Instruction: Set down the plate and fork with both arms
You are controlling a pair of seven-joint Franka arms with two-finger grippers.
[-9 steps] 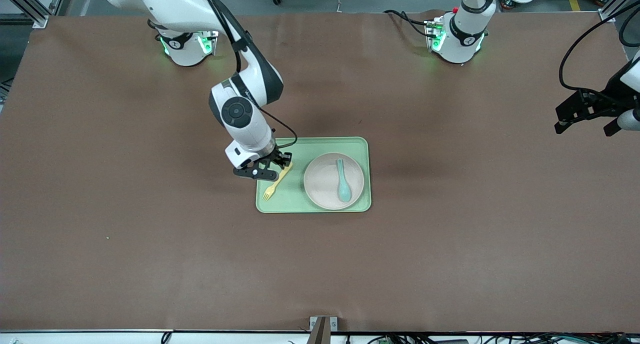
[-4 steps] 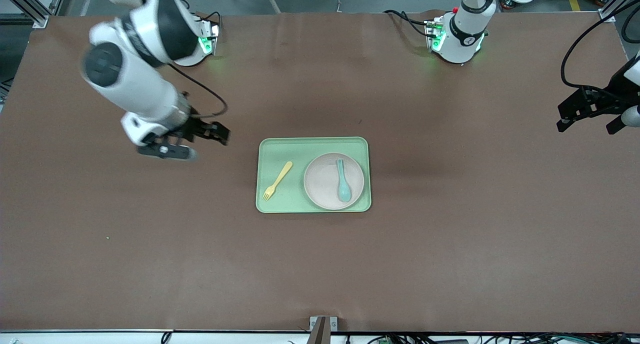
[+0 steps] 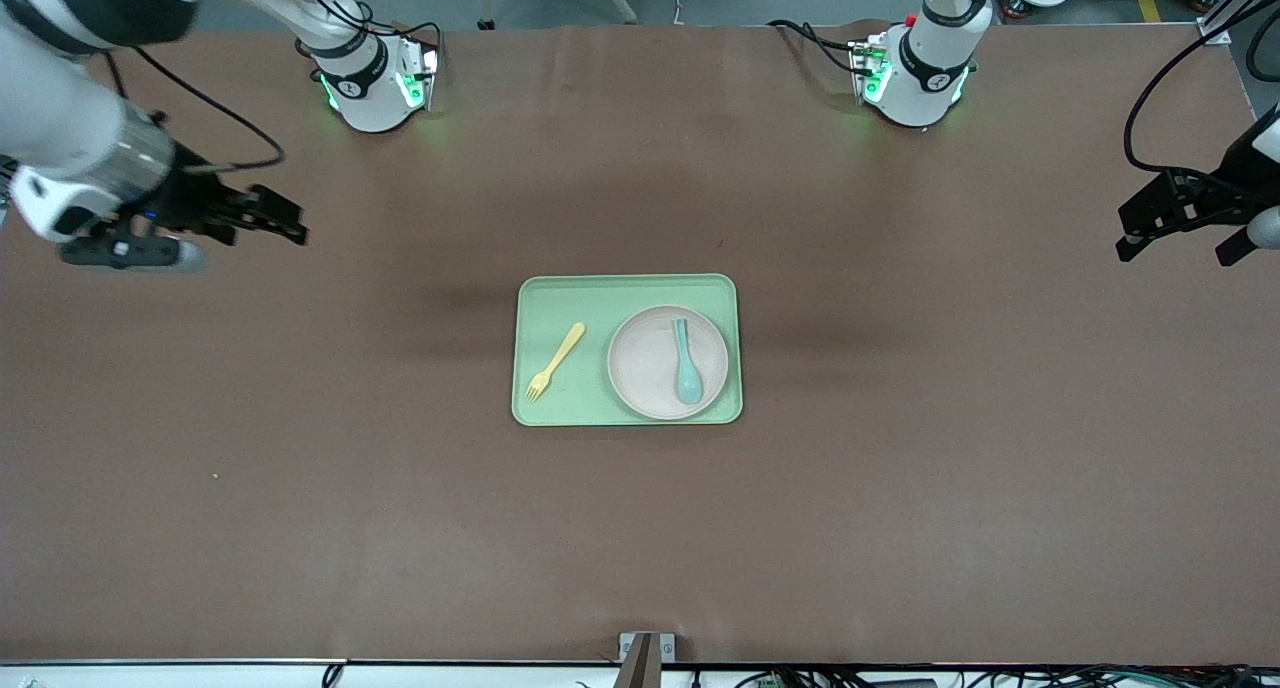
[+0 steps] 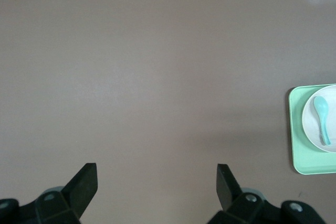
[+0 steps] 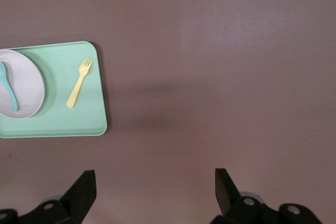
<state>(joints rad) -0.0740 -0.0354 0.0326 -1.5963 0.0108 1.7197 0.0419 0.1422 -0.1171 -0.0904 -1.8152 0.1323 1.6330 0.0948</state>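
I see the fork (image 3: 555, 360) beside the plate (image 3: 667, 362) on the tray (image 3: 627, 290), spoon (image 3: 684, 360) on plate. Right gripper (image 3: 262, 218) and left gripper (image 3: 1178, 230) hang spread wide, empty, over bare table (image 3: 640, 528) ends.

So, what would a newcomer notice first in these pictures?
A green tray in the middle of the brown table holds a plate with a blue spoon on it, a yellow fork beside. Both pincers, left and right, hang open over the table's ends.
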